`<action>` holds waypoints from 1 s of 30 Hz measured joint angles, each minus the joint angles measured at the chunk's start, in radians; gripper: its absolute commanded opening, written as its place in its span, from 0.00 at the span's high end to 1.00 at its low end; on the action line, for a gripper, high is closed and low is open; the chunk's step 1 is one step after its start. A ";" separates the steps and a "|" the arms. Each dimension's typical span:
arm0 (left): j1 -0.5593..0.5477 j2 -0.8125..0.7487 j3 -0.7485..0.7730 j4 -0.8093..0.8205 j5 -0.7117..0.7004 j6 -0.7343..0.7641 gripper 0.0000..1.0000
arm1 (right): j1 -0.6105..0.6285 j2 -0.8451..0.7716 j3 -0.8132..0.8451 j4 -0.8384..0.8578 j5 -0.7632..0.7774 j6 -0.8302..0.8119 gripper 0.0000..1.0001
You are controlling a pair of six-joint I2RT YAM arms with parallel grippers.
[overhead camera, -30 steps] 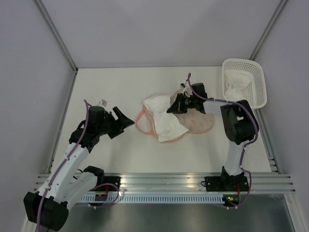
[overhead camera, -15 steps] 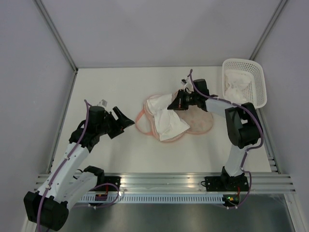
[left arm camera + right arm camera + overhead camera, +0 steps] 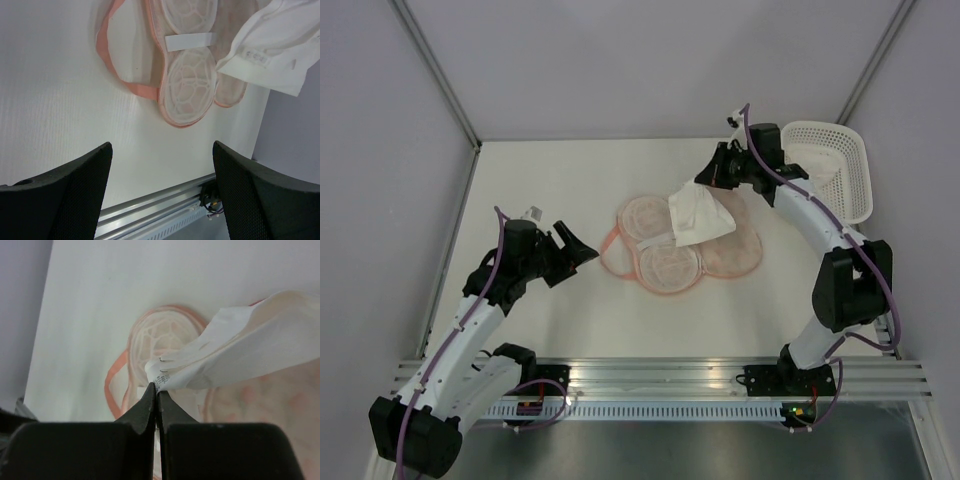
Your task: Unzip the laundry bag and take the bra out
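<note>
The laundry bag (image 3: 665, 262) lies open and flat mid-table, cream with salmon trim, lattice cup guards showing inside, its loop strap on the left. My right gripper (image 3: 704, 180) is shut on an edge of the white bra (image 3: 698, 214), which hangs in the air above the bag's far right part. In the right wrist view the jaws (image 3: 158, 390) pinch the bra's labelled edge (image 3: 250, 352) above the bag (image 3: 160, 340). My left gripper (image 3: 576, 246) is open and empty, left of the bag; its view shows the bag (image 3: 186, 85) and the bra (image 3: 274, 47).
A white lattice plastic basket (image 3: 848, 150) with white cloth inside stands at the far right corner, just right of my right wrist. Grey walls enclose the table on three sides. A metal rail (image 3: 660, 378) runs along the near edge.
My right gripper has risen and moved to the far right, lifting the bra off the bag and uncovering the lattice cups. The left arm has not moved.
</note>
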 measured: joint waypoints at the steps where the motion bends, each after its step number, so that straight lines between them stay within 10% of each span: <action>1: 0.000 0.000 0.000 0.000 0.000 0.000 0.15 | -0.011 -0.006 0.022 -0.024 0.038 -0.005 1.00; 22: 0.002 0.063 0.012 0.002 0.020 0.034 0.15 | -0.328 0.040 0.452 -0.343 0.936 -0.056 0.99; 30: 0.031 0.071 0.014 0.005 0.042 0.056 0.15 | -0.352 0.243 0.528 -0.372 1.054 -0.055 1.00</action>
